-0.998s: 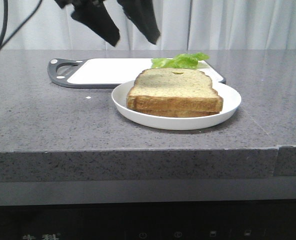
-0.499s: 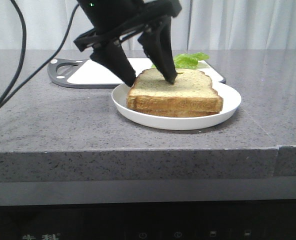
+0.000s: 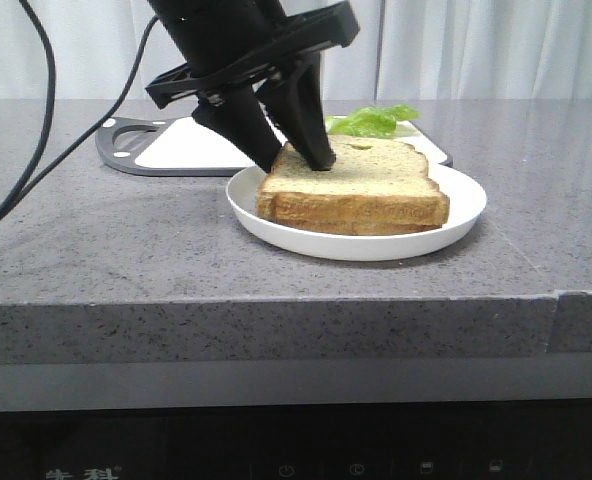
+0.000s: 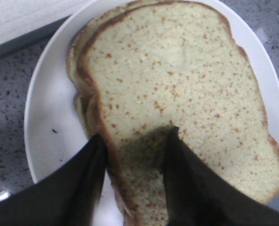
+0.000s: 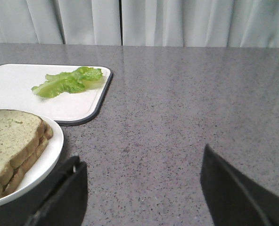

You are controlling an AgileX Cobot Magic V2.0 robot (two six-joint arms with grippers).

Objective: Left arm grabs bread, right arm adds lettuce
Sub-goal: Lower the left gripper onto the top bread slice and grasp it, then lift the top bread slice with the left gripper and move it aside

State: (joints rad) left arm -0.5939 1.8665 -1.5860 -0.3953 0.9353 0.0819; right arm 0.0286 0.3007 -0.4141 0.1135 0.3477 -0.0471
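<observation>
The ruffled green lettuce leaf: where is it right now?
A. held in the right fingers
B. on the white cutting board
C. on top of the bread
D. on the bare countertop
B: the ruffled green lettuce leaf lies on the white cutting board, behind the white plate.

A white plate [image 3: 461,218] is sitting on the grey speckled table [image 3: 96,240], towards its front edge, with two stacked slices of bread [image 4: 78,70] lying in it. Behind it, a white cutting board [image 3: 201,143] with a dark rim is lying flat. Pale curtains [image 5: 177,21] are hanging beyond the far edge.
</observation>
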